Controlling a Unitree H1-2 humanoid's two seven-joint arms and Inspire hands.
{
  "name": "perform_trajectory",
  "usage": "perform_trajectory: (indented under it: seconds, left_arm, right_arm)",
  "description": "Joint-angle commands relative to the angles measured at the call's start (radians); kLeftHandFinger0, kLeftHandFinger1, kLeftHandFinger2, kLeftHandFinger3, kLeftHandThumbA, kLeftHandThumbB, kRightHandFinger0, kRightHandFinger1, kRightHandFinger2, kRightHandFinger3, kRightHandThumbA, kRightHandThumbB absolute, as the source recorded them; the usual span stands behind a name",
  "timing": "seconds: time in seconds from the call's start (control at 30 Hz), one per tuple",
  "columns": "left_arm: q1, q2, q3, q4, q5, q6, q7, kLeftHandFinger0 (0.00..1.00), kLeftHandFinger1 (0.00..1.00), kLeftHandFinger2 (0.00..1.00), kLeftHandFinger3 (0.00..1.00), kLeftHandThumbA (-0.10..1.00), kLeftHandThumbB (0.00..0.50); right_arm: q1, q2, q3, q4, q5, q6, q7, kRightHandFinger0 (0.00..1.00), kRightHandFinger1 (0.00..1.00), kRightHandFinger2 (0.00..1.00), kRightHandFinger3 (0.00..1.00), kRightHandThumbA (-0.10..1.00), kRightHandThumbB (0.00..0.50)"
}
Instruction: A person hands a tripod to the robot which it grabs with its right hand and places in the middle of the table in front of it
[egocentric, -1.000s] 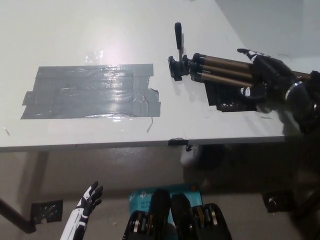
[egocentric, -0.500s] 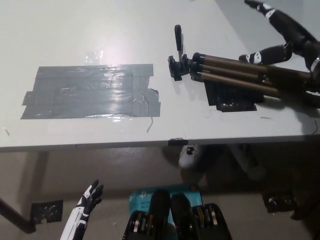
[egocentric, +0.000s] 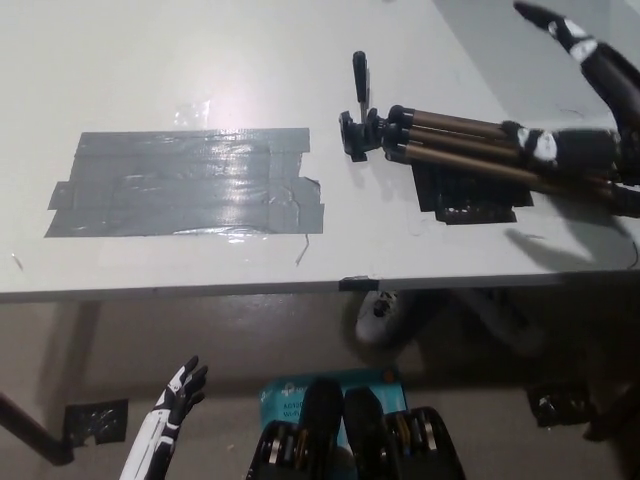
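At the lower left, below the table edge, the white left hand (egocentric: 180, 390) rests with its fingers spread and it holds nothing.

On the white table (egocentric: 150, 60), toward the left and the middle, there is a large patch of grey tape (egocentric: 185, 182), made of several strips that overlap. Its surface shines under the light and its right edge is uneven.

To the right of the tape, a little apart from it, lies the tripod (egocentric: 450, 145). It is on its side on the table. Its black head (egocentric: 355, 135) points to the left, toward the tape, and a thin black handle (egocentric: 360, 80) rises from the head toward the far side of the table. The bronze legs are folded together and run to the right, toward the table's right edge. Under the legs there is a black patch (egocentric: 470, 192) on the table, and the legs lie across it.

At the far right is the black right hand (egocentric: 590, 110). It is wide: one finger (egocentric: 575, 38) reaches up and away from the tripod, and another finger (egocentric: 560, 150) is in the air above the legs near their right end. The hand does not close around the legs. A dark shadow of the arm falls on the table near the right edge.
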Motion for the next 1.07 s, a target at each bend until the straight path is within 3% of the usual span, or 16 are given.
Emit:
perform_trajectory:
  seconds: [0.0,0.1,0.2,0.3,0.33,0.43,0.47,0.5,0.6,0.93,1.03]
  left_arm:
    - [-0.041,0.015,0.008,-0.049,-0.009,-0.015,-0.011,1.0,1.0,1.0,1.0,1.0,0.247]
    - [-0.044,0.01,0.006,-0.043,0.001,-0.024,-0.004,1.0,1.0,1.0,1.0,1.0,0.251]
    - [-0.028,0.008,0.009,-0.049,-0.003,-0.042,-0.001,1.0,1.0,1.0,1.0,1.0,0.242]
    - [-0.041,-0.001,0.015,-0.052,-0.009,-0.049,0.008,1.0,1.0,1.0,1.0,1.0,0.238]
    - [-0.039,-0.002,0.019,-0.067,-0.014,-0.049,0.01,1.0,1.0,1.0,1.0,1.0,0.239]
    - [-0.028,0.0,0.025,-0.102,-0.02,-0.036,0.01,1.0,1.0,1.0,1.0,1.0,0.251]
    - [-0.03,0.0,0.026,-0.106,-0.018,-0.034,0.011,1.0,1.0,1.0,1.0,1.0,0.255]
    - [-0.03,-0.001,0.027,-0.112,-0.016,-0.034,0.012,1.0,1.0,1.0,1.0,1.0,0.26]
    - [-0.019,-0.005,0.027,-0.126,-0.003,-0.037,0.018,1.0,1.0,1.0,1.0,1.0,0.256]
    - [-0.009,-0.016,0.031,-0.137,0.014,-0.042,0.03,1.0,1.0,1.0,1.0,1.0,0.239]
    - [0.003,-0.017,0.036,-0.114,0.021,-0.049,0.038,1.0,1.0,1.0,1.0,1.0,0.234]
  right_arm:
    - [0.265,-0.203,-0.227,-0.727,0.497,-0.001,-0.067,1.0,1.0,1.0,1.0,0.58,0.317]
    - [0.379,-0.143,-0.198,-0.727,0.463,-0.049,-0.094,1.0,1.0,1.0,1.0,0.61,0.303]
    - [0.5,-0.006,-0.135,-0.727,0.428,-0.04,-0.121,1.0,1.0,1.0,1.0,0.58,0.255]
    - [0.551,0.111,-0.088,-0.697,0.346,0.003,-0.121,1.0,1.0,1.0,1.0,0.68,0.225]
    - [0.582,0.172,-0.067,-0.623,0.308,-0.021,-0.132,1.0,1.0,1.0,1.0,0.75,0.208]
    - [0.632,0.31,-0.049,-0.463,0.286,-0.085,-0.176,1.0,1.0,1.0,1.0,0.75,0.154]
    - [0.641,0.364,-0.057,-0.401,0.297,-0.108,-0.202,1.0,1.0,1.0,1.0,0.71,0.139]
    - [0.659,0.451,-0.075,-0.299,0.313,-0.143,-0.233,1.0,1.0,1.0,1.0,0.72,0.12]
    - [0.69,0.565,-0.079,-0.09,0.287,-0.217,-0.256,1.0,1.0,1.0,1.0,0.77,0.057]
    - [0.678,0.577,-0.123,0.138,0.321,-0.212,-0.203,1.0,1.0,1.0,1.0,0.83,0.038]
    - [0.695,0.576,-0.113,0.131,0.311,-0.214,-0.204,1.0,1.0,1.0,1.0,0.79,0.065]
